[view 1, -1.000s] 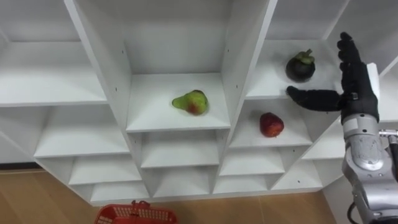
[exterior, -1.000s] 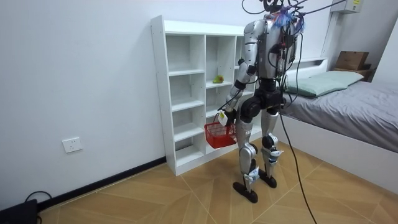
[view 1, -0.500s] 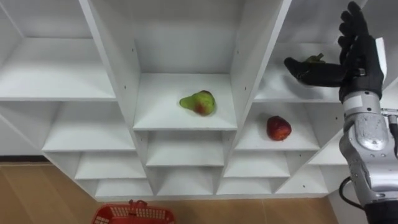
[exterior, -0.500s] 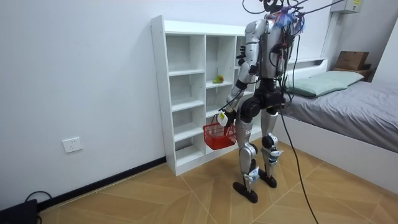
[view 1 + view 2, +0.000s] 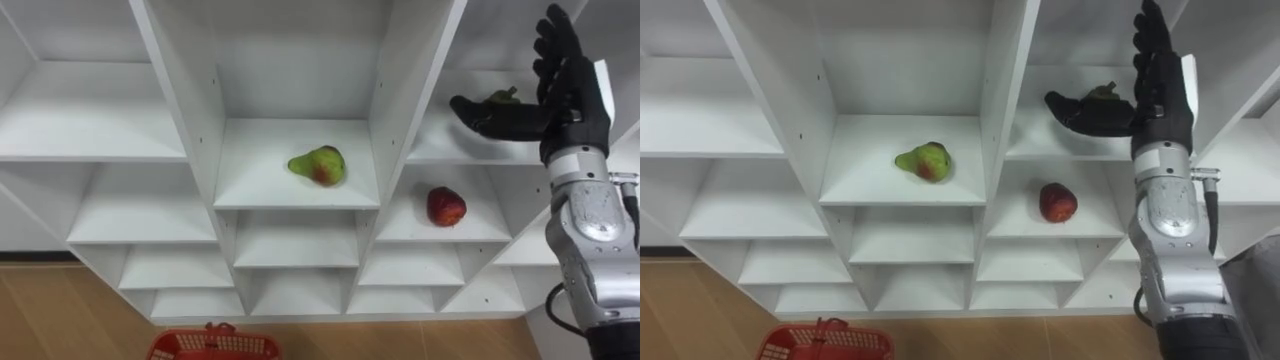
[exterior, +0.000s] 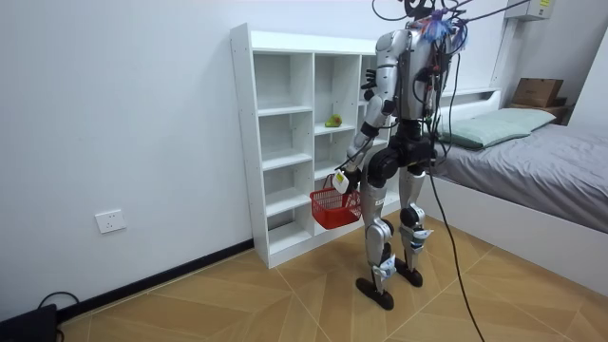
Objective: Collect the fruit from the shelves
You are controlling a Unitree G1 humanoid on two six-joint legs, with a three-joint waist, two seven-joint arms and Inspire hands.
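White boards make up the closet [image 5: 250, 160], and three fruits lie in its compartments. A green pear [image 5: 318, 165] blushed with red lies near the middle of the centre column's shelf. A red apple [image 5: 446, 205] sits one compartment to the right and a level lower, near that shelf's middle. A dark fruit [image 5: 499, 97] rests on the shelf above the apple. The right hand [image 5: 572, 98] is raised at that upper compartment, spread wide. Its fingers point forward and its thumb stretches out sideways across the front of the dark fruit, hiding all but the fruit's top. It holds nothing, and I cannot tell whether the thumb touches the fruit or hangs just before it. A red basket [image 5: 215, 345] shows low down near the floor, well apart from that shelf. In the room view it hangs at the left hand [image 6: 342, 180], whose grip is too small to make out. The robot stands close before the closet. The reach looks unfinished, and the risks lie in the closing. A round fruit nudged by the thumb may roll to the back corner or over the front edge. The forward-pointing fingers may strike the board above. A shallow pinch may slip on the way down to the basket.
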